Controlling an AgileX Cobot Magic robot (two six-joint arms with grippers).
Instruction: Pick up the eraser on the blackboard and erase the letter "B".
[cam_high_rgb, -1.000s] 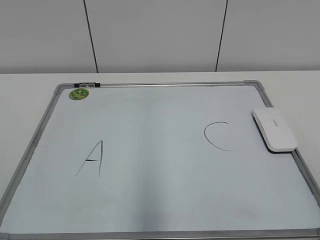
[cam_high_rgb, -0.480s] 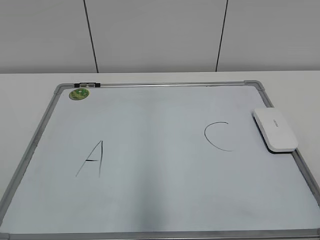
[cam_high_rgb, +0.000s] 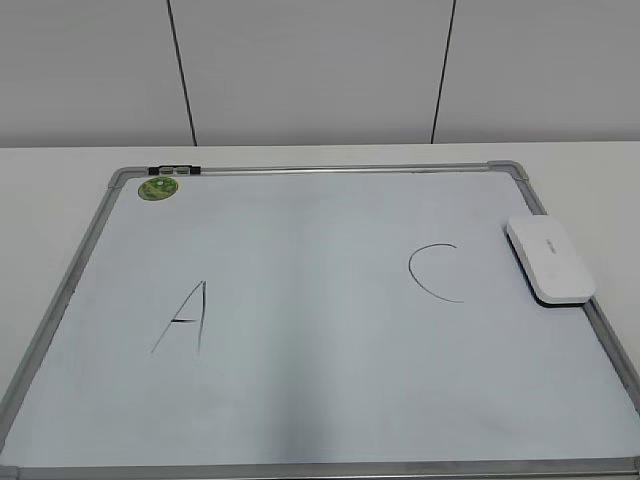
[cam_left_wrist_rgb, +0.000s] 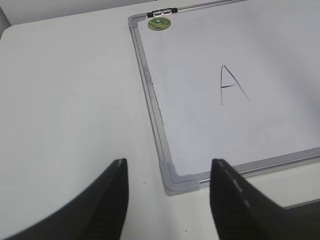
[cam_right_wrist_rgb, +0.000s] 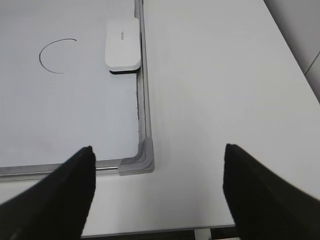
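The blackboard (cam_high_rgb: 300, 400) is a white dry-erase board with a silver frame, lying flat on the table. The white eraser (cam_high_rgb: 549, 260) lies on its right edge, next to a thin "C" (cam_high_rgb: 435, 272); it also shows in the right wrist view (cam_right_wrist_rgb: 122, 44). A thin "A" (cam_high_rgb: 185, 318) is at the left, also in the left wrist view (cam_left_wrist_rgb: 231, 85). No letter "B" shows on the board. My left gripper (cam_left_wrist_rgb: 167, 172) is open and empty above the board's near left corner. My right gripper (cam_right_wrist_rgb: 157, 165) is open and empty above the near right corner, well short of the eraser.
A round green sticker (cam_high_rgb: 158, 187) sits at the board's far left corner. The white table (cam_right_wrist_rgb: 215, 90) runs on to the right of the board, and its near edge (cam_right_wrist_rgb: 150, 231) lies just below my right gripper. A panelled wall (cam_high_rgb: 310, 70) stands behind.
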